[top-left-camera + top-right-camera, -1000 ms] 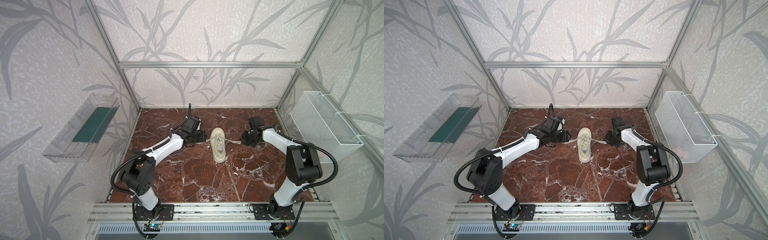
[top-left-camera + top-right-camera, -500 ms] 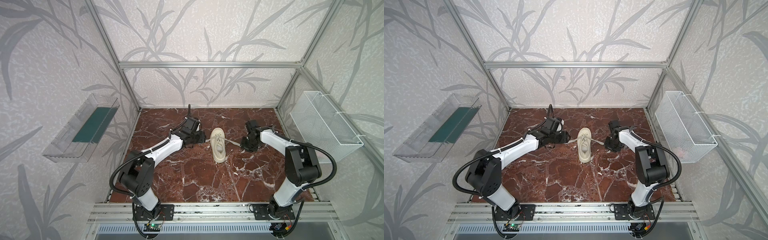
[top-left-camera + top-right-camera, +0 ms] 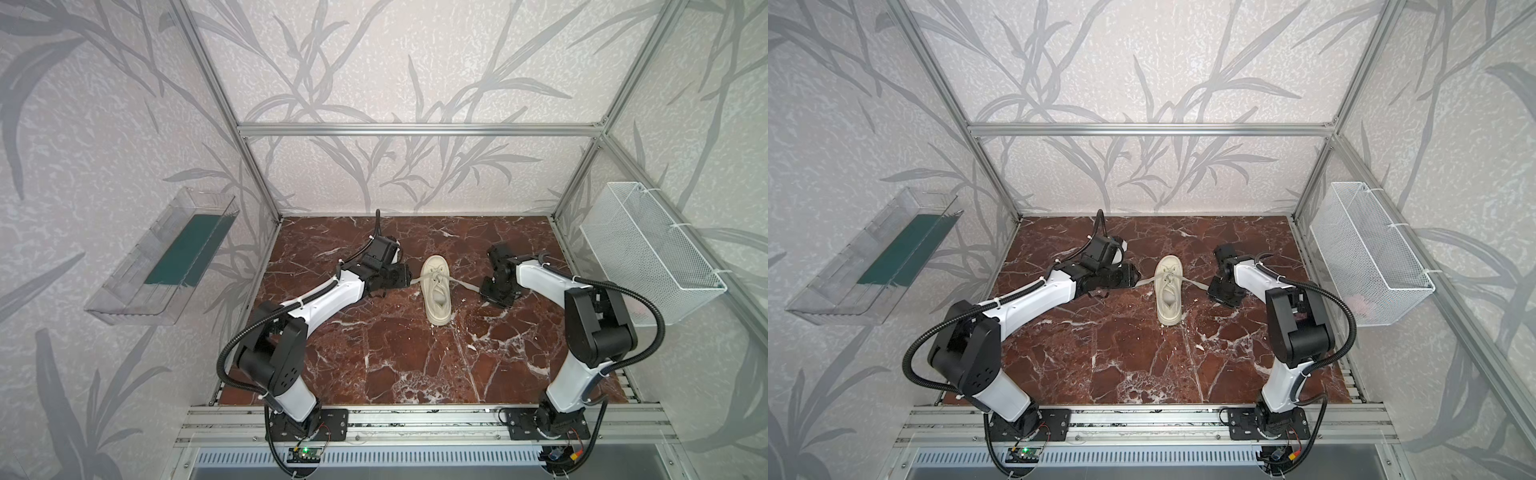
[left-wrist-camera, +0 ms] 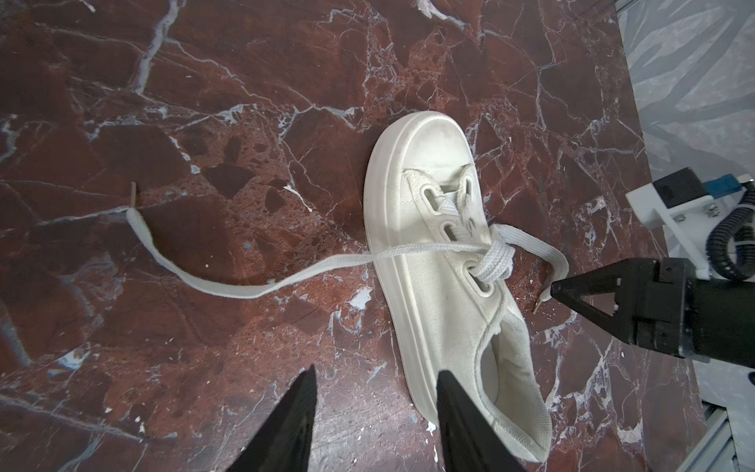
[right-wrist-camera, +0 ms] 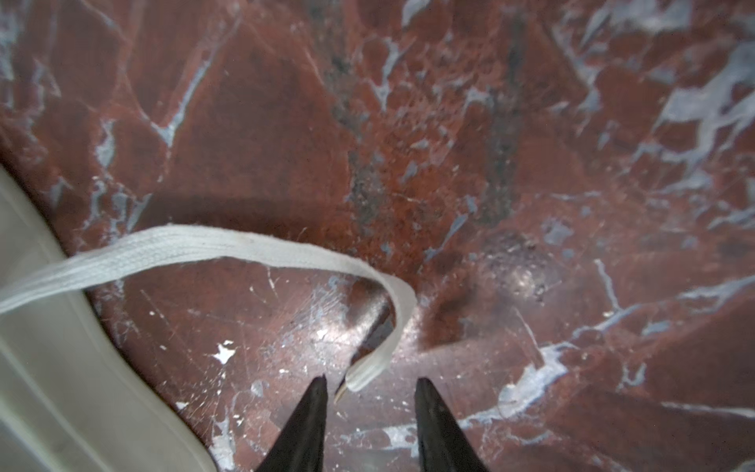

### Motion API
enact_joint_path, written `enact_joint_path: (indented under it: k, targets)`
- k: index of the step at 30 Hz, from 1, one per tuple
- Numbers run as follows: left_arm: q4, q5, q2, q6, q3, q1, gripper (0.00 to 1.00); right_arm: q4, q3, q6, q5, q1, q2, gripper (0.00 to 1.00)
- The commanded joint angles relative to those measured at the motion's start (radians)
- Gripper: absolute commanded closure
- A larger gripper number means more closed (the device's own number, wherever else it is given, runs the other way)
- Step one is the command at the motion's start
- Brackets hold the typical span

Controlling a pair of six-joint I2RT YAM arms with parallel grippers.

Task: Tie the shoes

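The cream shoe (image 3: 435, 291) (image 3: 1169, 291) lies mid-table in both top views, toe towards the back wall. Its laces cross over the tongue (image 4: 494, 253). One lace (image 4: 245, 286) trails slack across the marble on the left arm's side. The other lace (image 5: 204, 245) curls towards my right gripper (image 5: 371, 382), which is open; the lace's tip (image 5: 363, 376) lies loose just ahead of its fingertips. My left gripper (image 4: 376, 372) is open and empty, held above the table beside the shoe. In a top view the left gripper (image 3: 408, 281) and right gripper (image 3: 484, 287) flank the shoe.
The red marble tabletop (image 3: 395, 353) is fenced by an aluminium frame. A clear plastic bin (image 3: 166, 257) hangs on the left wall. A white wire basket (image 3: 648, 249) hangs on the right wall. Both arm bases sit at the front rail.
My right gripper opened and let go of the lace, then moved down and towards the front rail. The lace now lies slack on the marble. The left arm has barely moved.
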State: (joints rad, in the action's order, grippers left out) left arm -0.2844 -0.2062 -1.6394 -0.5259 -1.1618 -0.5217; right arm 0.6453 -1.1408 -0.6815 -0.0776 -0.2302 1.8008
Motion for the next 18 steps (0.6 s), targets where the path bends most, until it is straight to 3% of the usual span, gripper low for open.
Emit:
enact_joint_path:
  k: [1, 8, 15, 18]
  targets:
    - [-0.017, 0.02, 0.036, 0.001, 0.01, 0.0, 0.5, -0.017, 0.009, -0.027, -0.001, -0.004, 0.027, 0.64]
    - [-0.016, 0.019, 0.034, -0.002, 0.01, 0.0, 0.5, -0.034, 0.009, -0.035, -0.005, -0.003, 0.057, 0.72]
    - [-0.025, 0.004, 0.035, -0.002, 0.004, 0.0, 0.5, -0.084, 0.03, -0.063, -0.061, 0.004, 0.033, 0.95]
    - [-0.033, -0.015, 0.035, -0.011, 0.005, -0.002, 0.5, -0.108, 0.038, -0.081, -0.099, 0.014, 0.005, 1.0]
